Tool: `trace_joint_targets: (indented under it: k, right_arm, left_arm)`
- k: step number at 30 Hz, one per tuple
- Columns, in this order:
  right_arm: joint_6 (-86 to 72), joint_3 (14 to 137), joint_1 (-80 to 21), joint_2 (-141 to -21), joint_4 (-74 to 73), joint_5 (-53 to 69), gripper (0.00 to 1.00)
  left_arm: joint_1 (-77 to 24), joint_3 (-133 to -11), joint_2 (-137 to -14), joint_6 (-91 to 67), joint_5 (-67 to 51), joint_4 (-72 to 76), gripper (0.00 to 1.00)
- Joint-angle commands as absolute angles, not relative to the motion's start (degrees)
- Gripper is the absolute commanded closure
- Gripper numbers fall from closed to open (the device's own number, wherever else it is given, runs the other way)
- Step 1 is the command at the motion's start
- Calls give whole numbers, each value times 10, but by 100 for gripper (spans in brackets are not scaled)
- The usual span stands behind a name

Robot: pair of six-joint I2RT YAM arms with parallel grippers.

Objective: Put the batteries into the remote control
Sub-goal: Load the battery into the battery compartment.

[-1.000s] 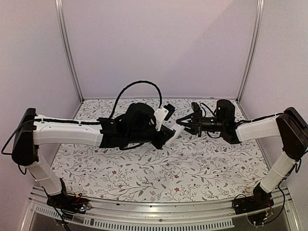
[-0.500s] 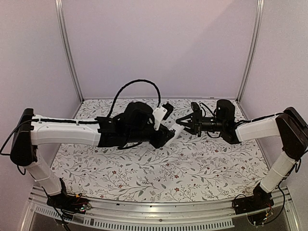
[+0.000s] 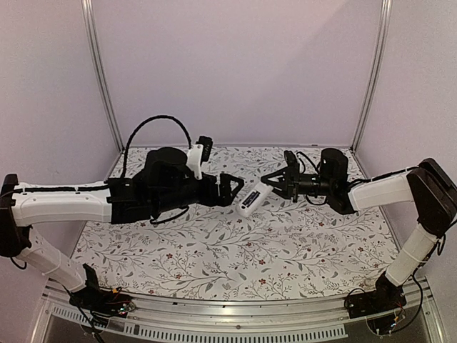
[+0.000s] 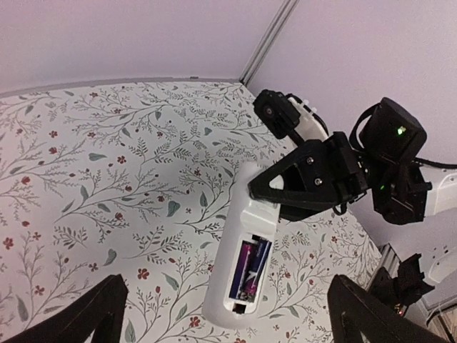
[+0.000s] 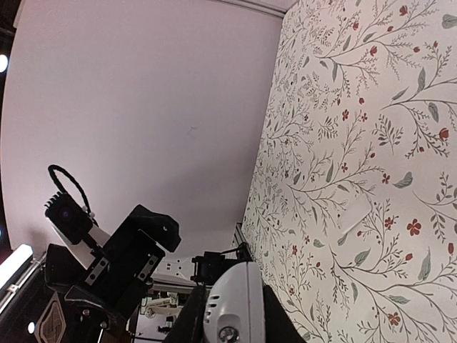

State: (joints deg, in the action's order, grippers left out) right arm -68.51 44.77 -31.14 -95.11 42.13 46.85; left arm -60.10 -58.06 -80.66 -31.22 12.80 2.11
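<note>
**Remote held by right gripper, battery bay open and filled**

The remote control [image 3: 250, 199] hangs over the middle of the flower-patterned table [image 3: 214, 250]. The right gripper [image 3: 268, 186] pinches it by its right end, jaws pressed against the white casing. The body slants down and to the left from that grip, and the free end points at the left arm.

In the left wrist view the remote's back faces the camera and the compartment at its near end is uncovered. The batteries [image 4: 248, 266] lie inside it, side by side along the remote's length (their wrappers look purple with dark ends). They sit down in the recess, not on top of it.

The left gripper [image 3: 231, 190] is just to the left of the remote's free end and not touching it. Its jaws are spread wide; the two dark fingers [image 4: 91, 314] show at the bottom corners of the wrist view, with the remote framed between and beyond them. Nothing is held there.

The right wrist view shows the rounded white end of the remote between its own fingers. Further off on the cloth lies a small pale flat rectangle [image 5: 355, 212]; I cannot tell what it is.
</note>
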Motion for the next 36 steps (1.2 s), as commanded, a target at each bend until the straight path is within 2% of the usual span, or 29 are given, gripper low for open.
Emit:
trace_joint_targets:
  k: [1, 6, 15, 21, 36]
  right_arm:
    - [-668, 446, -314, -937, 444, 421, 100]
    - [-670, 440, -315, -926, 457, 390, 100]
    - [-708, 428, -318, -927, 503, 361, 100]
    - [-709, 424, -322, -925, 507, 363, 100]
    - [-698, 417, -328, -916, 497, 362, 100]
  left_arm:
    - [-584, -499, -779, -504, 160, 100, 0]
    - [-583, -466, -802, -623, 115, 179, 0]
    - [-588, -486, -905, -697, 66, 277, 3]
    - [-594, -497, -942, -705, 52, 329, 8]
    - [-602, -535, -977, -692, 71, 330, 11]
